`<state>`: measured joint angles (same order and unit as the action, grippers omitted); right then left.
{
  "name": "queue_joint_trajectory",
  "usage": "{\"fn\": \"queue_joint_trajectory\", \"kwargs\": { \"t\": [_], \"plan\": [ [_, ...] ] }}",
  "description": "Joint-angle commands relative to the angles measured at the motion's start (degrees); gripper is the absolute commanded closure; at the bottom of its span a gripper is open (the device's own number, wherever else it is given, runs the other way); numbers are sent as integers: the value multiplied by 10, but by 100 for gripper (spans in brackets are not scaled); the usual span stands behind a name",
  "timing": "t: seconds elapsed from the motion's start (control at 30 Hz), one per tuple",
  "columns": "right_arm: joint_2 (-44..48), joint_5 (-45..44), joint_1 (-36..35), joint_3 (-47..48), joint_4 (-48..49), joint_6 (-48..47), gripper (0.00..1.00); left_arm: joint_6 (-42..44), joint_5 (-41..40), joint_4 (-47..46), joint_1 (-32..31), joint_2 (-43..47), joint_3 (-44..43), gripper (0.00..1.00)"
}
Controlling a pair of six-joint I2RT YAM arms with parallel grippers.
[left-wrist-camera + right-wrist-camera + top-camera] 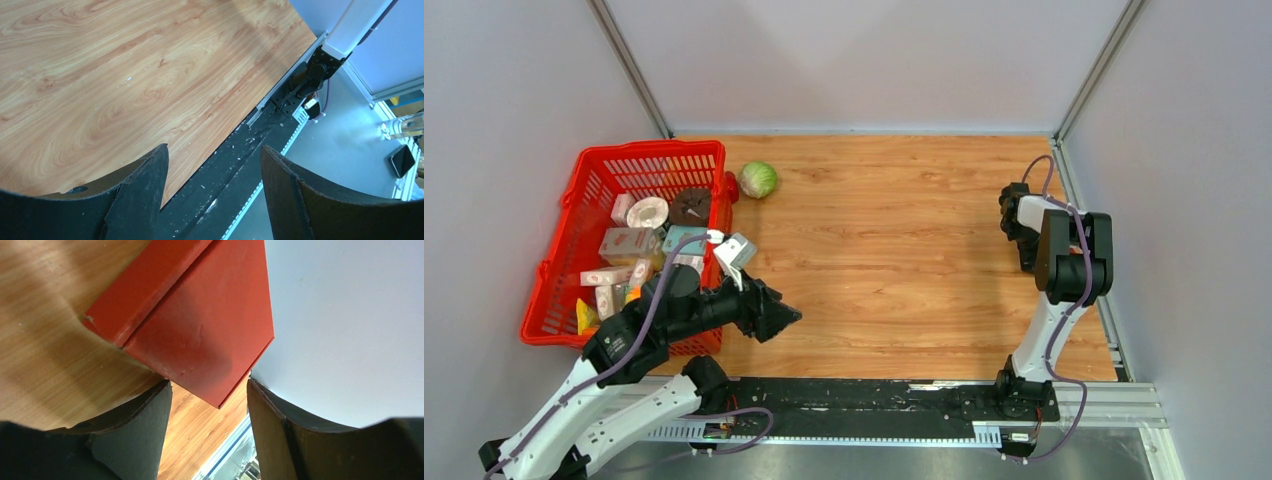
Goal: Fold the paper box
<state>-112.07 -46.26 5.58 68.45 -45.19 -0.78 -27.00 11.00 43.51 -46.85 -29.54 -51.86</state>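
From above: shows a wooden table point(904, 250) shut in by pale walls. Far left, carries a red mesh basket point(649, 150) full of small cartons point(629, 242), with a green cabbage point(758, 180) just beside its far right corner. Near left, has the left claw point(784, 315) reaching past the basket's near right corner, tips out over bare wood and pointing right. At the right edge, has the right arm point(1074, 255) folded up close to the side wall. Gives no sight of the box here, hidden by that arm

Left wrist: shows the left claw spread wide, with nothing between the fingers. Beneath, takes in bare wood, then the black rail point(235, 160) along the near edge, with the right arm's base further along it

Right wrist: shows the box point(200, 325), dark red card, as a flat panel with a narrower flap folded along its left side. Places it at the table's right edge, hard against the white wall point(350, 315), its near corner aimed at the gap of the right claw point(208, 381). Has that claw partly open, clamped on nothing. Brings the left finger's tip right up to the box's edge; touching or not, cannot tell
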Motion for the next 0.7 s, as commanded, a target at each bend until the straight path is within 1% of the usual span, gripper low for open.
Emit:
{"fn": "queue_joint_trajectory", "kwargs": {
  "t": [0.0, 0.17, 0.33, 0.57, 0.67],
  "plan": [
    [-27, 74, -5, 26, 55, 15, 36, -9, 9, -9, 0, 20, 1, 25],
    [-29, 87, -15, 49, 62, -5, 37, 11, -9, 6, -1, 20, -5, 25],
    [-74, 69, -15, 92, 40, -13, 36, 18, -13, 6, 0, 17, -2, 25],
    [-114, 39, -13, 135, 23, -14, 36, 26, -20, 4, 0, 11, 4, 25],
    [-118, 40, -13, 152, 20, -19, 36, 26, -20, 4, 0, 8, 6, 25]
  ]
}}
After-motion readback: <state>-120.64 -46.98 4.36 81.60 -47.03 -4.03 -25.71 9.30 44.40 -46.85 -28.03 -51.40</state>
